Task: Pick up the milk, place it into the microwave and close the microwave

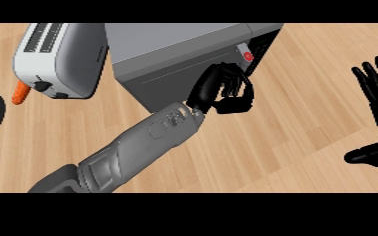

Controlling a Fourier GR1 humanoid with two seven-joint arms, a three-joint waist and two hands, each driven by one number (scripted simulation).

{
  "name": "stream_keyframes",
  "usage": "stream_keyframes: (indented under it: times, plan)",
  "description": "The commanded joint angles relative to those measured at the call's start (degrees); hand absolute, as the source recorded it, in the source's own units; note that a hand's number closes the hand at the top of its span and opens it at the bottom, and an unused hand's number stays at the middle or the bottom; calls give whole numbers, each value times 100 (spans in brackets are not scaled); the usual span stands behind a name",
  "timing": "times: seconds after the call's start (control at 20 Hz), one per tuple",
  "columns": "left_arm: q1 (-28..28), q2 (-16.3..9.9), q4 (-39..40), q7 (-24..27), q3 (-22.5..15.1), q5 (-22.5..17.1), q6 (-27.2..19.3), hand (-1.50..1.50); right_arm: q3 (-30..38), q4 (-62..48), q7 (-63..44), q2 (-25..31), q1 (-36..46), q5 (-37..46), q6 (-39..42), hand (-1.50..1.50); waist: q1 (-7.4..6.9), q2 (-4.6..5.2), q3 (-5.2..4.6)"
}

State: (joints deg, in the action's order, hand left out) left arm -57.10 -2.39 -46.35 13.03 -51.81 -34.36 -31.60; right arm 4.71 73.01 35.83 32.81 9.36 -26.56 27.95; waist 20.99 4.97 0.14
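no milk visible. left robot hand (225, 90) curled, empty, against the microwave (173, 55) door; right robot hand (367, 82) open, resting far right. milk likely light, rigid; grip its sides.

Milk: not visible, can't tell where it is. Left hand (224, 91) covers the microwave (177, 55) door edge; microwave top cut by frame just above it. Far right of it, right hand (367, 82) clipped by edge. Toaster (60, 60) top cut. Orange item (20, 93) far left, mostly hidden.

Light wood counter top (295, 80)

Pale planks run across the whole frame, evenly lit; a white toaster (60, 60) stands at upper left, an orange object (20, 93) just beside it.
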Motion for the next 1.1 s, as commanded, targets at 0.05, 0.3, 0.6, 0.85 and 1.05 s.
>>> stream_keyframes:
  times: [0.05,0.3,0.6,0.85,1.05]
  plan:
    - [-539,227,92,45,85,-133,-25,150,-152,114,12,27,224,-228,530,-150,141,36,16]
    - [-612,225,77,108,43,-232,-161,150,-347,192,-255,172,262,-262,752,-150,181,29,18]
    - [-631,226,119,163,-48,-351,-241,150,-697,749,-337,420,586,-110,1189,150,183,-8,17]
    - [-727,227,237,111,-9,-508,-295,150,-993,1242,-491,515,668,-165,1466,150,323,-21,22]
    - [-695,226,262,135,-55,-598,-347,150,-1140,1572,-634,493,738,-232,1438,150,397,-5,23]
